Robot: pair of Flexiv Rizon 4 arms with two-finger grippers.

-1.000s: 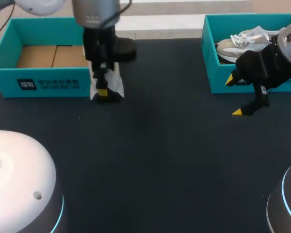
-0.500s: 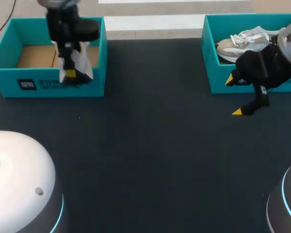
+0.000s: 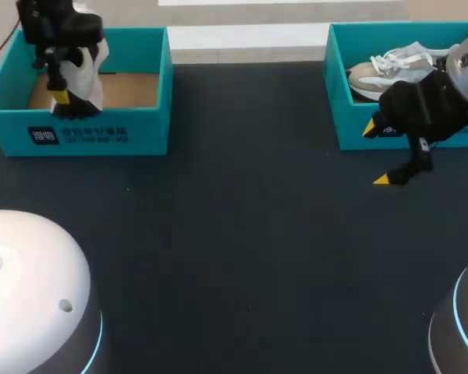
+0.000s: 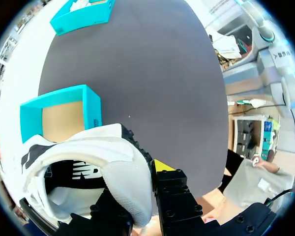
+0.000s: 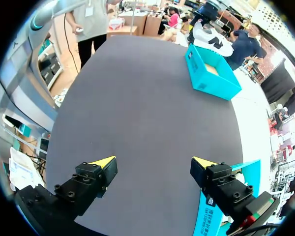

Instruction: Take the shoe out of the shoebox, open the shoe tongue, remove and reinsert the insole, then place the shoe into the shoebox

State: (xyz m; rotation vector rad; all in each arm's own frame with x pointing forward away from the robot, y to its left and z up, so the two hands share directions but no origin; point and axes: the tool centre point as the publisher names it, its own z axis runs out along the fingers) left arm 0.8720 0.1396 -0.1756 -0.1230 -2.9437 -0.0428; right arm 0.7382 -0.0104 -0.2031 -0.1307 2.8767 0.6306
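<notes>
At the far left stands a teal left shoebox [image 3: 86,136], open-topped, with a bare cardboard floor. Its front wall carries a dark logo square and two short lines of print, too small to make out. Over the box's left end hangs the left claw [image 3: 60,95], pinching a white shoe [image 3: 86,74] by the heel collar: the wrist view shows one finger outside the collar with its yellow tip showing, the other inside the shoe. The shoe has black trim and a black mark on its side, and whether it touches the box I cannot tell.

The dark surface [image 3: 242,234] stretches across the middle.

Toward the right, the right claw [image 3: 376,154] is spread wide with nothing between its yellow tips, held high over the surface just in front of the right shoebox [image 3: 351,117]. That box is teal too, and a grey shoe [image 3: 390,66] with white laces lies inside it.
</notes>
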